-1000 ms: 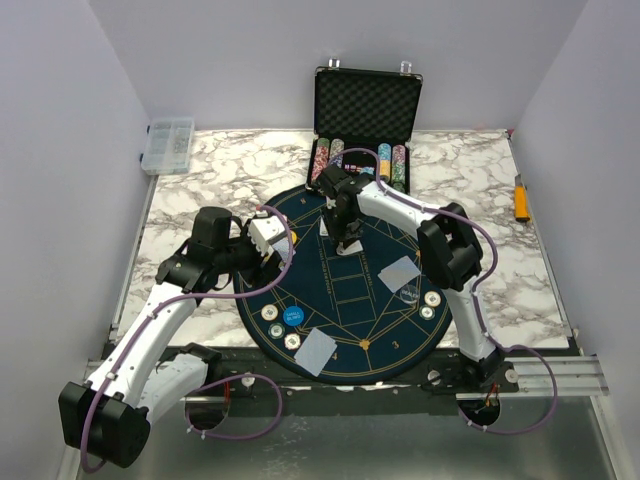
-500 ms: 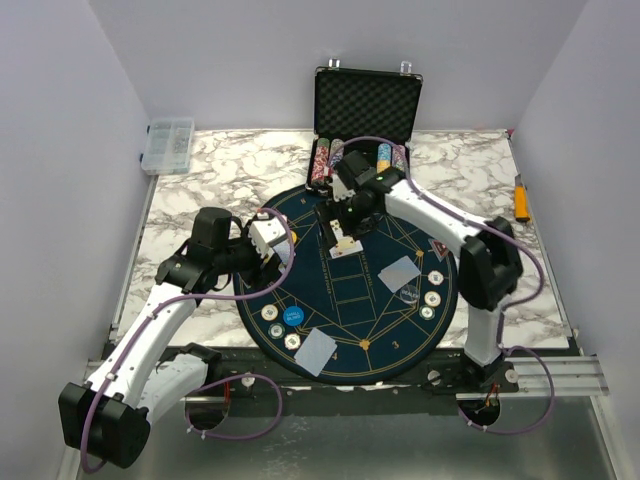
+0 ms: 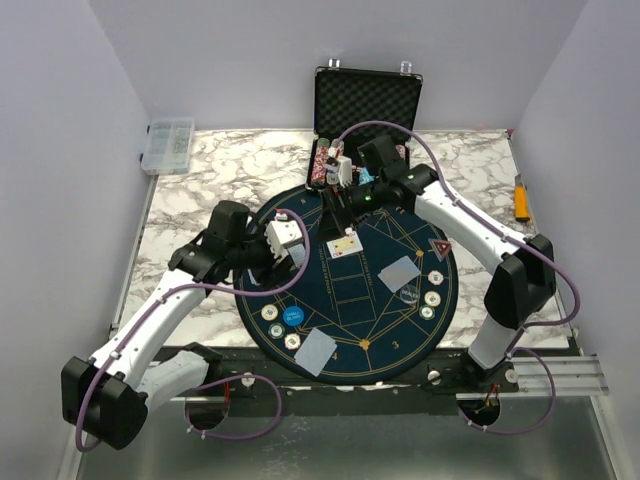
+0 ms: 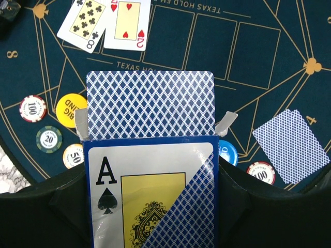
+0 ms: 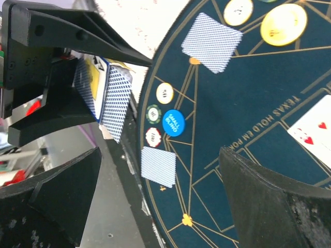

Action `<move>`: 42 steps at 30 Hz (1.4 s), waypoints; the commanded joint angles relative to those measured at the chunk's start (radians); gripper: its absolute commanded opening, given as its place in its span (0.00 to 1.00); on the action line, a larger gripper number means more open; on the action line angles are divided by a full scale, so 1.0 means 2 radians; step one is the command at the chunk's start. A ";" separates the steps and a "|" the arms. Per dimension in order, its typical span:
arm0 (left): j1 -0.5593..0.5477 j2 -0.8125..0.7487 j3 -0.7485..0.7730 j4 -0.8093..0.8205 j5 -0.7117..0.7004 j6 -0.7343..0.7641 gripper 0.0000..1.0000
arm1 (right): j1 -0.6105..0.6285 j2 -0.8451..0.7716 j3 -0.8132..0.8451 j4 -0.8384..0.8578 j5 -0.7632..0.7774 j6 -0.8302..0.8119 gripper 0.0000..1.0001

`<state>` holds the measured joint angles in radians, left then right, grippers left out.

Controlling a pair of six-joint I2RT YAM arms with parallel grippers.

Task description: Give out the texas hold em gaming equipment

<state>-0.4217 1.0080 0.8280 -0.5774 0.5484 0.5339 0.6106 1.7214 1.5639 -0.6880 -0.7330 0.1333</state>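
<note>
The left gripper [image 3: 283, 240] is clamped on the card box [image 4: 150, 196], one finger pressed to each long side, above the left edge of the round mat [image 3: 370, 335]. The box's long axis runs along the gripper's reach. Its open end points toward the mat's middle and its ace-of-spades face is turned up. One card [image 4: 150, 106], back up, sticks out of that open end, lined up with the box. The left arm comes in from the mat's left with the elbow bent.

Beyond the box, in the mat's far half, two cards lie face up and touching — the eight of clubs [image 4: 85, 20], tilted, and the two of hearts [image 4: 126, 23], its long axis nearly in line with the box.

The right gripper [image 5: 160, 150] hangs over the mat's far rim with its jaws spread wide and nothing between them. Its arm arches in from the mat's right side.

A face-down card [image 3: 316, 350] lies at the mat's near edge, with a blue chip [image 3: 292, 318] just beside it.
</note>
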 commanded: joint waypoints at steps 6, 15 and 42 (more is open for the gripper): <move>-0.025 0.016 0.039 0.028 0.010 -0.013 0.00 | 0.024 0.045 0.021 0.053 -0.109 0.034 1.00; -0.029 0.010 0.035 0.036 0.007 -0.030 0.00 | 0.025 0.070 0.008 0.055 -0.129 0.048 0.88; -0.028 0.021 0.041 0.042 0.008 -0.036 0.00 | 0.016 0.052 -0.003 0.062 -0.144 0.053 0.69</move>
<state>-0.4736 1.0462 0.8730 -0.5289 0.5358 0.4747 0.6193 1.8153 1.5497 -0.5915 -1.0157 0.2115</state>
